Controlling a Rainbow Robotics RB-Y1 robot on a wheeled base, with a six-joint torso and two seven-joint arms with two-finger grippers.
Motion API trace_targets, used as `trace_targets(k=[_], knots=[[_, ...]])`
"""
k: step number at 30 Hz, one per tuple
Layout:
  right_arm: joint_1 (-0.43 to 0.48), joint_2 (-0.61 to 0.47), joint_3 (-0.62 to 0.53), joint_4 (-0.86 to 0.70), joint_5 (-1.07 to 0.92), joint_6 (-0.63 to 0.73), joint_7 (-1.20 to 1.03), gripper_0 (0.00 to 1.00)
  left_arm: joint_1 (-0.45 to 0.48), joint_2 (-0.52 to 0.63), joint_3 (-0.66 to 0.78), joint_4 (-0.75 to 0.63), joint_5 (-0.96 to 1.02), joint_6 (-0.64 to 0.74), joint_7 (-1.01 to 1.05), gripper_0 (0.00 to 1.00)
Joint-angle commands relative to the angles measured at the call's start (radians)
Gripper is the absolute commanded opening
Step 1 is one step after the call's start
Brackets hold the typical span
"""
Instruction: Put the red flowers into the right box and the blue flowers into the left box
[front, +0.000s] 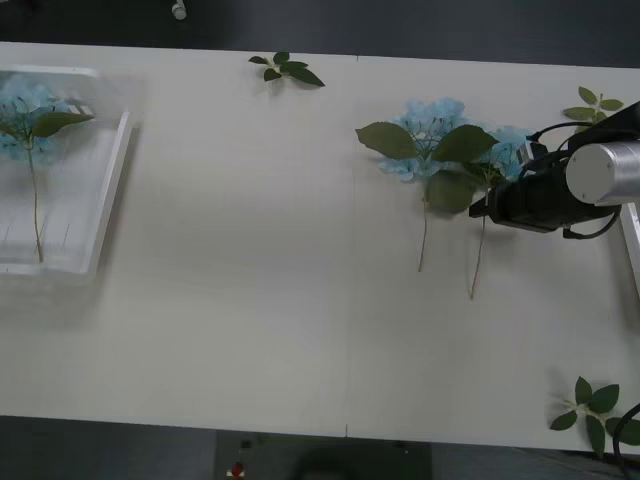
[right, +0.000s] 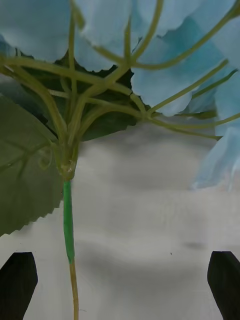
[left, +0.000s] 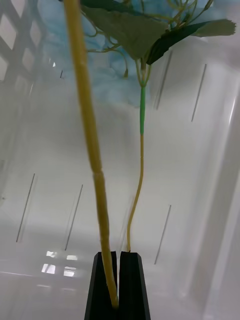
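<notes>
Two blue flowers lie side by side on the white table, heads toward the far edge and thin stems trailing toward the robot. The one nearer the right gripper has its broad green leaves and pale blue head partly covered by the arm's black wrist and silver cylinder. In the right wrist view this bloom spreads just ahead of the gripper, its green-wrapped stem running down between the two black fingers — they stand wide apart at the corners, with nothing clasped, and the stem lies closer to one finger than the other.

Past that arm, at the table's right edge, a thin pale rim marks the right box. Loose green leaf sprigs lie beyond the gripper near the far right corner, another sprig lies at the near right corner, and a third sits at the far edge toward the middle — none touches the two flowers.

Well away across the table, the left box holds a third blue flower, head at the far end, stem pointing toward the robot. In the left wrist view the left gripper is inside this translucent tray, its black fingers pressed together on a yellowish stem that rises close before the camera; a second, thinner stem leads up to green leaves and blue petals behind it.
</notes>
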Motion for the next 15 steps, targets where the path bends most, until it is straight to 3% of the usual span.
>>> trace_targets(k=[1,10,11,12,13,14,15], knots=[[-0.031,0.003,0.015,-0.004,0.023,-0.006,-0.025,1.0,-0.058,0.004,-0.026,-0.004,-0.103,0.0,0.204,0.0],[-0.045,0.029,0.133,0.01,0.053,-0.108,-0.025,1.0,-0.082,-0.075,-0.041,0.007,-0.239,0.0,0.317,0.0],[-0.048,0.034,0.133,0.016,0.057,-0.108,-0.023,0.77,-0.082,-0.079,-0.041,0.01,-0.241,0.0,0.317,0.0],[-0.049,0.037,0.133,0.017,0.059,-0.11,-0.022,0.41,-0.082,-0.082,-0.041,0.008,-0.241,0.0,0.32,0.0],[-0.051,0.04,0.135,0.017,0.062,-0.108,-0.02,0.13,-0.082,-0.082,-0.041,0.008,-0.241,0.0,0.32,0.0],[-0.054,0.044,0.135,0.017,0.068,-0.108,-0.016,0.0,-0.082,-0.085,-0.041,0.011,-0.244,-0.002,0.322,0.0],[-0.054,0.046,0.135,0.017,0.071,-0.108,-0.016,0.0,-0.082,-0.089,-0.041,0.013,-0.242,-0.002,0.322,0.0]])
